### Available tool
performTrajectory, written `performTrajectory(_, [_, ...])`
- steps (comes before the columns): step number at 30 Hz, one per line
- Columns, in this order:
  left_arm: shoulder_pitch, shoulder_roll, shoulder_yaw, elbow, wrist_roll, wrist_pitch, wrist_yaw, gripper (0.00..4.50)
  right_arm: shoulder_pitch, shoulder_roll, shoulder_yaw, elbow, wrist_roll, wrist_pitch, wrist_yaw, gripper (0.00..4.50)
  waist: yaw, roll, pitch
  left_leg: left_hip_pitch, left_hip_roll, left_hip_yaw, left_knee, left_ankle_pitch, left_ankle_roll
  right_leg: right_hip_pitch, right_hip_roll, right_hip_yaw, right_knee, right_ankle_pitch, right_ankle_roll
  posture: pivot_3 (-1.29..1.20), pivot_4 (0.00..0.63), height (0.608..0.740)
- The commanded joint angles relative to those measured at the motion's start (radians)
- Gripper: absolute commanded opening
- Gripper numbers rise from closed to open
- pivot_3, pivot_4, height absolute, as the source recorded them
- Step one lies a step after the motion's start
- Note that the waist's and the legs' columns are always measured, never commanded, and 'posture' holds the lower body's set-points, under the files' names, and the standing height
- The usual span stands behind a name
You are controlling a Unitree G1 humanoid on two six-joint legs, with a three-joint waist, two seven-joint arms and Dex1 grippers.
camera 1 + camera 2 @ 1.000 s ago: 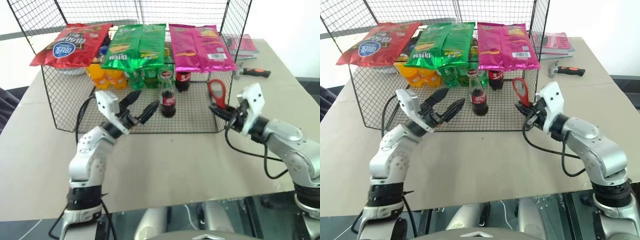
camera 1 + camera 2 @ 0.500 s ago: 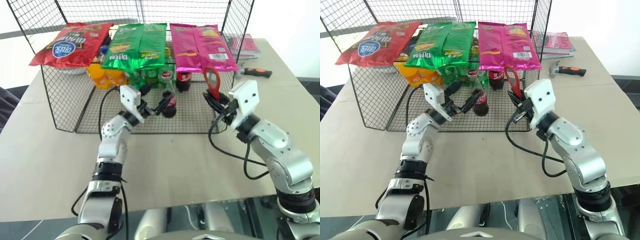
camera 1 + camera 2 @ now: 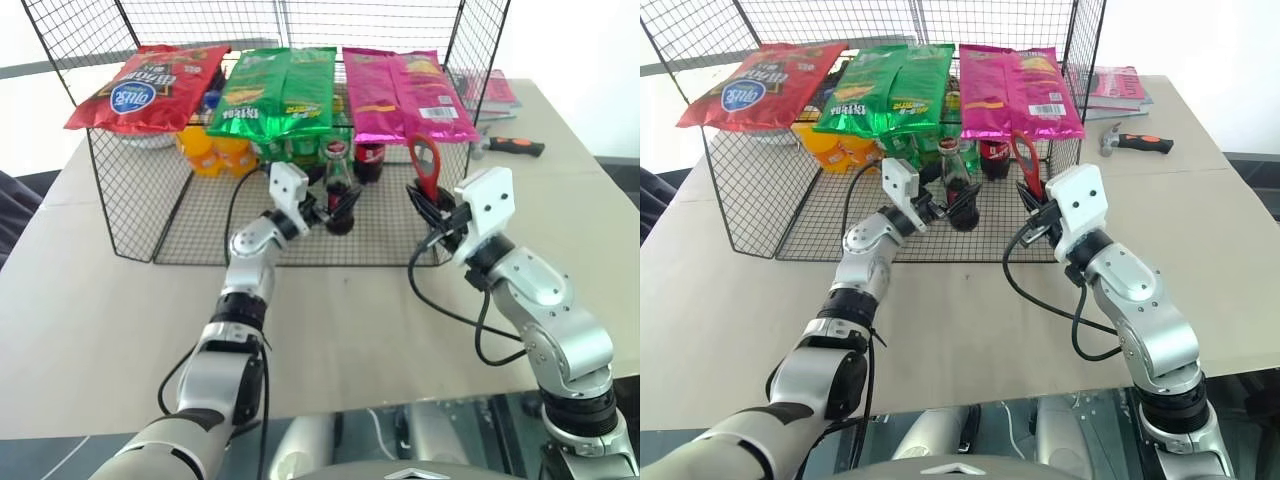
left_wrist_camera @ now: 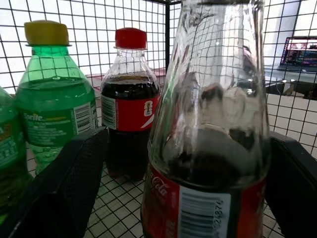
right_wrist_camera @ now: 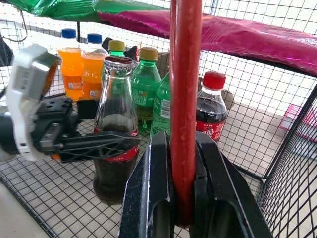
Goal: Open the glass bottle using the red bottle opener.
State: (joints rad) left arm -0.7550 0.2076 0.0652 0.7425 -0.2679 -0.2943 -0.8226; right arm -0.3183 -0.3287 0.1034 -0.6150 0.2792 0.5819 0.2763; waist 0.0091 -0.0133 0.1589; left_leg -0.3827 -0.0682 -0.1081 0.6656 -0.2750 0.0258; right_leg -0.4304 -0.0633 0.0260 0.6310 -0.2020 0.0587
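left gripper (image 3: 335,203) spread astride glass bottle (image 3: 338,196), contact unclear | right gripper (image 5: 174,163) pinching upright red bottle opener (image 3: 426,166)

Count, this moment:
- Foil snack bags on top of the wire cage: 3, being one red (image 3: 143,87), one green (image 3: 273,90), one magenta (image 3: 402,92).
- Orange soda bottles, plastic: 2 (image 5: 73,64).
- Green soda bottles, plastic: at least 2 (image 5: 145,82).
- Dark plastic cola bottle, red cap: 1 (image 5: 210,115).
- Contoured clear glass cola bottle: 1 (image 5: 115,124).
- Flat red bottle opener: 1 (image 3: 426,167).
- Orange-and-black handled hand tool: 1 (image 3: 506,145).
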Motion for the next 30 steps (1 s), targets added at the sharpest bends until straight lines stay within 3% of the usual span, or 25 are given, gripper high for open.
performTrajectory(1, [-0.047,-0.008,0.006,0.054,0.007,-0.049,-0.021,4.47,-0.004,0.011,0.004,-0.026,-0.015,-0.031,0.0,0.0,-0.002,0.0,0.0,0.0,0.0,0.0,0.0,0.0,0.0,0.0,0.0,0.0,0.0,0.0,0.0,0.0,0.15,0.74])
performTrajectory(2, [-0.057,-0.012,0.007,0.072,0.005,-0.052,-0.03,3.97,-0.005,0.014,0.005,-0.022,-0.017,-0.034,0.0,0.0,-0.003,0.0,0.0,0.0,0.0,0.0,0.0,0.0,0.0,0.0,0.0,0.0,0.001,0.0,0.0,0.0,0.15,0.74])
performTrajectory(3, [-0.063,-0.016,0.01,0.085,0.004,-0.054,-0.034,3.84,-0.006,0.017,0.005,-0.018,-0.019,-0.036,0.0,0.0,-0.004,0.0,0.0,0.0,0.0,0.0,0.001,0.0,0.0,0.0,0.0,0.0,0.001,0.0,0.0,0.0,0.15,0.74])
performTrajectory(4, [-0.067,-0.018,0.012,0.094,0.003,-0.056,-0.038,3.33,-0.007,0.02,0.006,-0.016,-0.02,-0.038,0.0,0.0,-0.004,0.0,0.0,0.0,0.0,0.0,0.001,0.0,0.0,0.0,0.0,0.0,0.001,0.0,0.0,0.0,0.15,0.74])
performTrajectory(6, [-0.067,-0.017,0.014,0.1,0.009,-0.065,-0.039,2.74,-0.009,0.023,0.004,-0.012,-0.024,-0.039,0.003,0.0,-0.005,0.0,0.0,0.0,0.0,0.0,0.002,0.0,0.0,0.0,0.0,0.0,0.002,0.0,0.0,0.0,0.15,0.74])
performTrajectory(11, [-0.004,0.0,0.019,-0.047,-0.047,-0.007,-0.096,2.72,-0.014,0.028,0.001,0.001,-0.029,-0.048,0.011,0.0,-0.011,0.0,0.0,0.0,0.0,0.0,0.002,0.0,0.0,0.0,0.0,0.0,0.003,0.0,0.0,0.0,0.15,0.74])
performTrajectory(18, [0.283,0.135,0.009,-0.622,-0.212,0.313,-0.172,2.72,-0.028,0.019,-0.036,0.022,-0.02,-0.066,0.032,0.0,-0.041,0.0,0.0,-0.001,0.001,0.001,0.001,0.0,0.0,-0.003,0.0,0.002,0.003,0.0,0.0,0.0,0.15,0.74])
performTrajectory(23, [0.435,0.232,0.011,-0.862,-0.24,0.425,-0.151,2.72,-0.042,0.026,-0.044,0.04,-0.01,-0.081,0.047,0.0,-0.039,0.0,0.0,0.0,0.001,0.0,0.001,-0.001,0.001,-0.001,0.0,0.002,0.004,0.0,0.0,0.0,0.15,0.74])
performTrajectory(27, [0.562,0.241,0.011,-0.995,-0.233,0.437,-0.105,2.72,-0.04,0.033,-0.036,0.064,-0.009,-0.097,0.063,0.0,-0.027,0.0,0.0,0.001,0.001,0.001,0.001,-0.001,0.001,0.0,0.0,0.002,0.004,0.0,0.0,0.0,0.15,0.74])
performTrajectory(30, [0.635,0.191,0.023,-1.015,-0.215,0.386,-0.047,2.72,-0.05,0.045,-0.028,0.077,-0.004,-0.103,0.074,0.0,-0.023,0.0,0.0,0.001,0.001,0.001,0.001,-0.001,0.0,-0.001,0.0,0.002,0.003,0.0,0.0,0.0,0.15,0.74])
